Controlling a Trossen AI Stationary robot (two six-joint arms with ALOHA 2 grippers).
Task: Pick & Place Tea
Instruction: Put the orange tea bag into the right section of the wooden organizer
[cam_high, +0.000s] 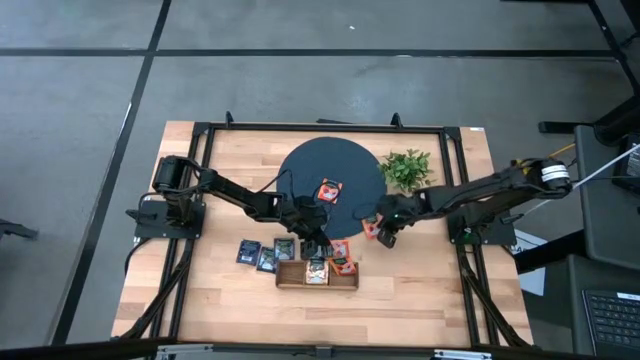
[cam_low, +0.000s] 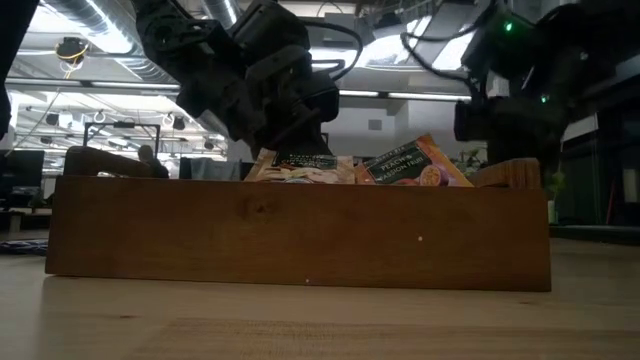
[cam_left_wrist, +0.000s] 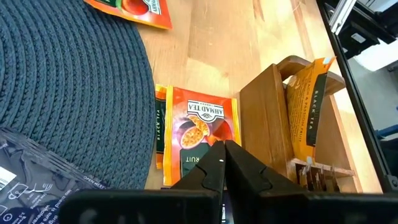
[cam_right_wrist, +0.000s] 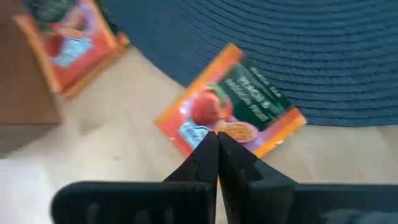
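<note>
High view: left gripper (cam_high: 318, 243) hangs over the near-middle of the table (cam_high: 230, 295), just behind the wooden tray (cam_high: 316, 274); right gripper (cam_high: 385, 233) sits at the near edge of the dark round mat (cam_high: 300, 170), over an orange sachet (cam_high: 371, 228). Three dark sachets (cam_high: 258, 254) lie on bare wood beside the tray's left end; another orange one (cam_high: 329, 189) rests on the mat. Plant (cam_high: 407, 168) at the mat's right.

Low view: the tray wall fills the frame; sachet tops stick up above it, so some tea is already filed. Both arms hang behind.

Left wrist view: fingers pressed together, nothing between them, tips over an orange fruit sachet (cam_left_wrist: 200, 127) lying flat between mat and tray.

Right wrist view: fingers likewise closed and empty, tips right above an orange-green sachet (cam_right_wrist: 239, 102) that straddles the mat's edge.

Judgement: both are poised for a pick. Flat sachets give little to bite. I'd part the fingers first, come down over one raised edge, the one overhanging the mat looks easiest, and pinch there. Work one arm at a time; they are close together.
</note>
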